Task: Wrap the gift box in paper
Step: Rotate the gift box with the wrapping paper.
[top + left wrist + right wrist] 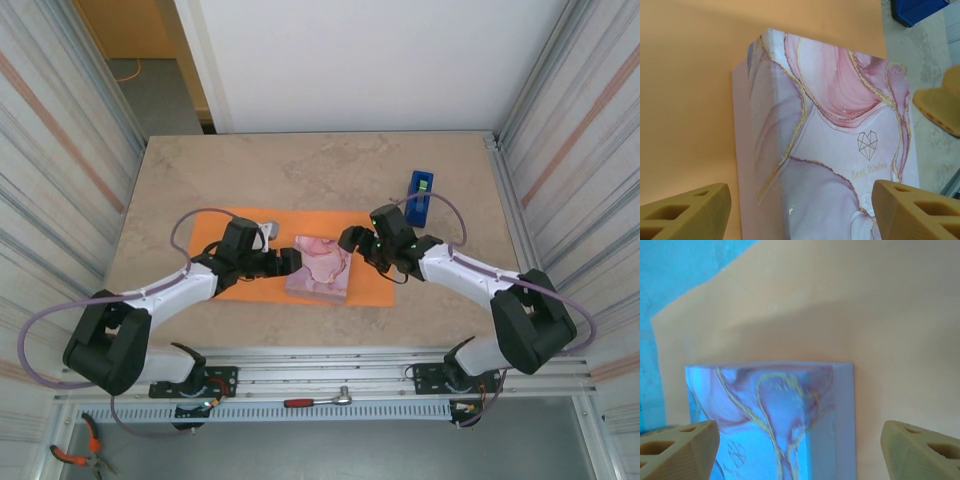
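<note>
Plainly unwrapped, the gift box (320, 266) shows its pink marbled lid with gold veins, a small heart and "Best Wishes". It lies flat on the orange paper (375, 285), roughly midway along the sheet and toward its near edge. The sheet is spread flat on the beige marbled table (300, 170), and a blue tape dispenser (419, 193) stands apart at the far right.

The left gripper (292, 259) hovers just beside the box's left side with its jaws wide. Its tan fingers (687, 207) frame the box without touching it. The right gripper (347, 240) sits at the box's far right corner, likewise spread wide and holding nothing.

The box looks like stiff, light cardboard with a smooth printed skin, so it should take a firm pinch across opposite side walls. It would probably skid easily if nudged.

The paper is the awkward part. It is thin and limp and likely to crease or tear, and lying flush on the table it offers no lip. The best holds seem to be the free margins left and right of the box, taken at an edge or corner. The other gripper could steady the box, since its slight weight may not pin the sheet.
</note>
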`<state>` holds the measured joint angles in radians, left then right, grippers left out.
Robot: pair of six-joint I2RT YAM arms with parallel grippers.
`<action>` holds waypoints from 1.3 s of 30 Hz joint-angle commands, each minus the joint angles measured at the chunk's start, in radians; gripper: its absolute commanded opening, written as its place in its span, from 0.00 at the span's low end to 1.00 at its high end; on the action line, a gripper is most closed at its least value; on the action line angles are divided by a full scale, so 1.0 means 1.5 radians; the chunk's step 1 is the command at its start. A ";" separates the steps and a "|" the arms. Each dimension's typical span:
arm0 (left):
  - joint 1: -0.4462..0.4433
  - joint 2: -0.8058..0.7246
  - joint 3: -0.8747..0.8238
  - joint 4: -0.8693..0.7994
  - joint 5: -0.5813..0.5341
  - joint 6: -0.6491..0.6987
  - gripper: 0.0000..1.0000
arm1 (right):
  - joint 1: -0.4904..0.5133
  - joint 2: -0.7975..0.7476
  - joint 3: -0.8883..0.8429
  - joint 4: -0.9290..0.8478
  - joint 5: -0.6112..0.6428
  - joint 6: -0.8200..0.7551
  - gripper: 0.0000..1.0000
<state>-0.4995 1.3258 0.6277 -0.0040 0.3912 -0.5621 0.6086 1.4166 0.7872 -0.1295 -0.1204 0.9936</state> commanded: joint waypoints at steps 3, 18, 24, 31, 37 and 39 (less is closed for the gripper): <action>0.001 0.014 -0.008 0.003 0.002 0.009 0.75 | 0.050 -0.002 -0.027 -0.013 0.015 0.012 0.80; 0.006 0.026 0.010 0.055 0.063 -0.007 0.50 | 0.085 0.055 0.029 0.062 -0.022 0.034 0.43; 0.055 0.000 0.043 0.026 0.064 0.003 0.50 | 0.087 0.096 0.093 0.078 -0.028 0.036 0.43; 0.103 0.024 0.073 0.012 0.062 0.026 0.51 | 0.094 0.181 0.150 0.129 -0.028 0.053 0.42; 0.128 0.081 0.086 0.017 0.062 0.036 0.52 | 0.096 0.236 0.173 0.149 -0.035 0.069 0.41; 0.131 0.089 0.079 0.021 0.053 0.035 0.55 | 0.094 0.235 0.162 0.153 -0.034 0.072 0.43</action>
<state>-0.2951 1.4525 0.7166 -0.0277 0.4179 -0.5274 0.7208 1.7576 1.0214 0.0483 -0.1291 1.0733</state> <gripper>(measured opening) 0.542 0.421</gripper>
